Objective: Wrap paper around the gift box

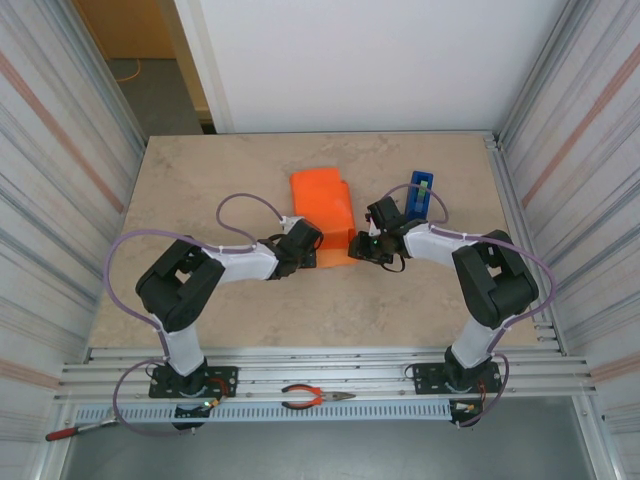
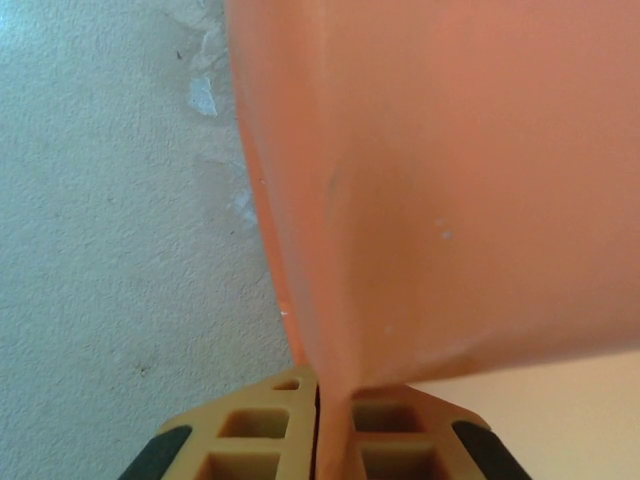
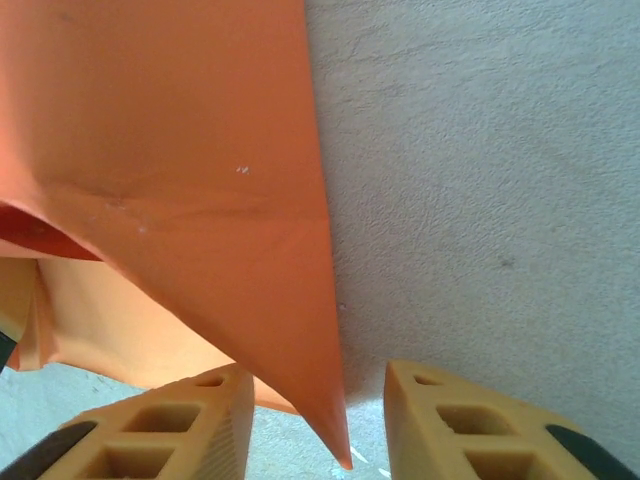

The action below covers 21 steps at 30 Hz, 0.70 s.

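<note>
Left gripper (image 2: 320, 440): pressed together, pinching the near-left edge of the paper; the sheet rises straight out from between its tan ribbed fingers (image 2: 255, 435).
Right gripper (image 3: 315, 425): fingers (image 3: 470, 425) standing apart, the pointed near corner of the paper hanging in the gap, not clamped as far as the wrist view tells.
Paper (image 1: 322, 215): thin bright orange sheet, creased and folded over itself, mid-tabletop, a little beyond both wrists.
Gift box: judged to sit under the orange folds; no box face shows, so its exact spot cannot be told.
Step in hand: judged as folding the near flaps, left side held taut, right side lining up for a pinch.
Next move: calls for the right fingers closing on that corner before any pull, with the left hold let go first.
Far side: narrow blue tape dispenser (image 1: 421, 192) stands just beyond the right wrist, toward the tabletop's right edge.
Hard to make out: whether any flap is taped yet.
</note>
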Each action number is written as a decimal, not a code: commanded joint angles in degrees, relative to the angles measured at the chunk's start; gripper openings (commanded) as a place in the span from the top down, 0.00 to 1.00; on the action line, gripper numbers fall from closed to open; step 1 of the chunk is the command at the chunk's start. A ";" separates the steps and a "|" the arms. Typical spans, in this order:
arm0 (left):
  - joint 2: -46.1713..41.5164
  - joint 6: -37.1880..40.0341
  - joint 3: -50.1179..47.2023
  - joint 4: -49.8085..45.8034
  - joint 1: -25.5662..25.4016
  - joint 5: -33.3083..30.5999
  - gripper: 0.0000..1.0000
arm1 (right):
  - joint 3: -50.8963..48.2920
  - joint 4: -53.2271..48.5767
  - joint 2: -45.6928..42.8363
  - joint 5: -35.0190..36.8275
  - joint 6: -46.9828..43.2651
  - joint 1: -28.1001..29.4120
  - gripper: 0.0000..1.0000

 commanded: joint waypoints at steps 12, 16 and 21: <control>1.31 0.27 1.78 -2.00 -0.51 -0.91 0.90 | 1.93 -2.74 -3.48 0.22 -0.95 -0.69 0.42; 1.49 0.35 1.73 -2.00 -0.59 -0.83 0.90 | 4.57 -2.58 -0.52 0.24 -0.99 -0.57 0.41; 1.45 0.53 1.83 -2.22 -0.58 -0.78 0.90 | 7.45 -1.72 3.83 1.37 -0.38 -0.35 0.44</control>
